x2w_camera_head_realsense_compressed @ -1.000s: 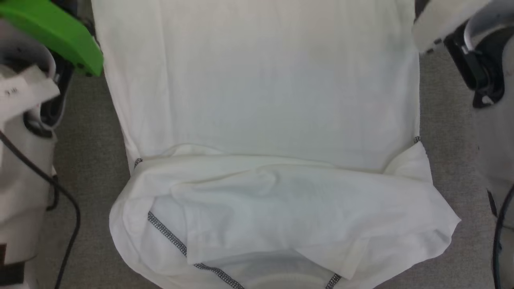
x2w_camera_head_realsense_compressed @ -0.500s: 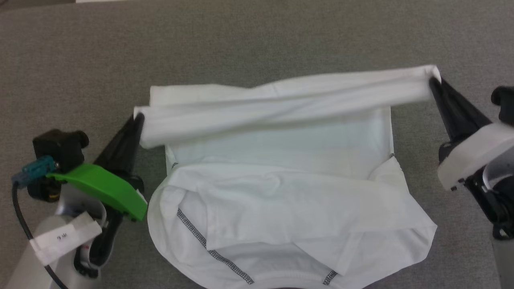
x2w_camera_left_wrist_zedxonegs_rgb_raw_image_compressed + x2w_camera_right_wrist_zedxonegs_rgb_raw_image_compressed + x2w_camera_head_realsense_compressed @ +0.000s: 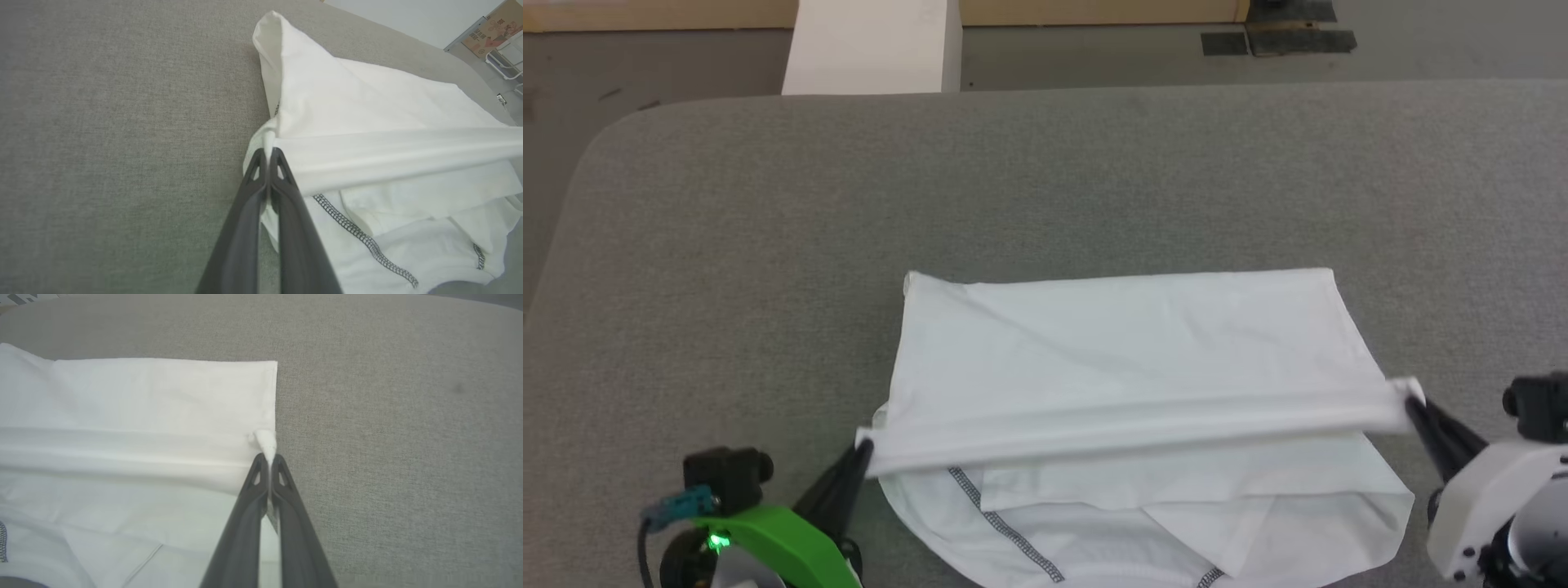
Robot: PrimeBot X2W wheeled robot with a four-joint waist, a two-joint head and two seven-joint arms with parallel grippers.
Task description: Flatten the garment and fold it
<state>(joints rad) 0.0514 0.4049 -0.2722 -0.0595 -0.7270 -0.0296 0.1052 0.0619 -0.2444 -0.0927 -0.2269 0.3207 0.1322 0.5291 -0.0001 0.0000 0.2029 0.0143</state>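
The garment (image 3: 1127, 359), a white shirt with dark grey stitching, lies on the grey padded surface (image 3: 1045, 180). Its far part is folded toward me, with the folded edge stretched taut between both grippers. My left gripper (image 3: 864, 451) is shut on the edge's left corner, and in the left wrist view that same gripper (image 3: 268, 152) pinches the garment (image 3: 367, 106). My right gripper (image 3: 1411, 402) is shut on the right corner; the right wrist view has this gripper (image 3: 268, 456) clamping a small tuft of the garment (image 3: 143, 396). Stitched seams show near the front edge.
The grey padded surface stretches wide beyond and to both sides of the garment. A white rigid box (image 3: 870, 45) stands on the floor past the far edge, with dark mats (image 3: 1278, 37) on the floor further right.
The head camera has tilted up. Both grippers have carried the pinched edge toward me over the garment, and the lifted fabric is still held up between them.
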